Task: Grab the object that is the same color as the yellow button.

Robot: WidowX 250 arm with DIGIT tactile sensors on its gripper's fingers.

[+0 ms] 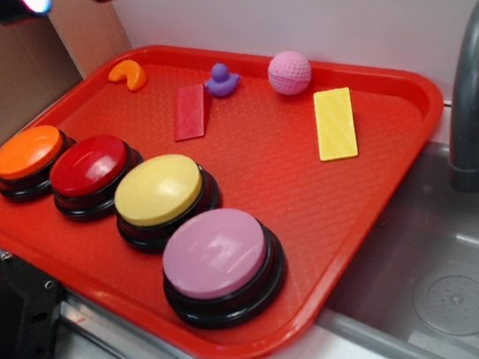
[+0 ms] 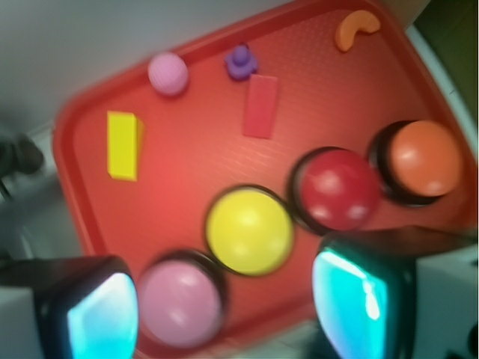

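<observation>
The flat yellow block, the object (image 1: 335,123), lies on the red tray (image 1: 398,166) toward its right side; the wrist view shows the object (image 2: 123,144) at upper left. The yellow button (image 1: 159,191) stands in a row of buttons on the tray's left half, and the yellow button (image 2: 248,230) sits mid-frame in the wrist view. My gripper (image 2: 228,314) hangs high above the tray's near edge, open, with nothing between its fingers (image 2: 352,295). Only the finger ends (image 1: 23,4) show at the top left of the exterior view.
Orange button (image 1: 29,154), red button (image 1: 91,167) and pink button (image 1: 219,254) flank the yellow one. A flat red block (image 1: 190,112), orange crescent (image 1: 128,74), purple duck (image 1: 222,80) and pink ball (image 1: 290,72) lie near the tray's back. A sink (image 1: 450,284) and grey faucet (image 1: 472,84) stand to the right.
</observation>
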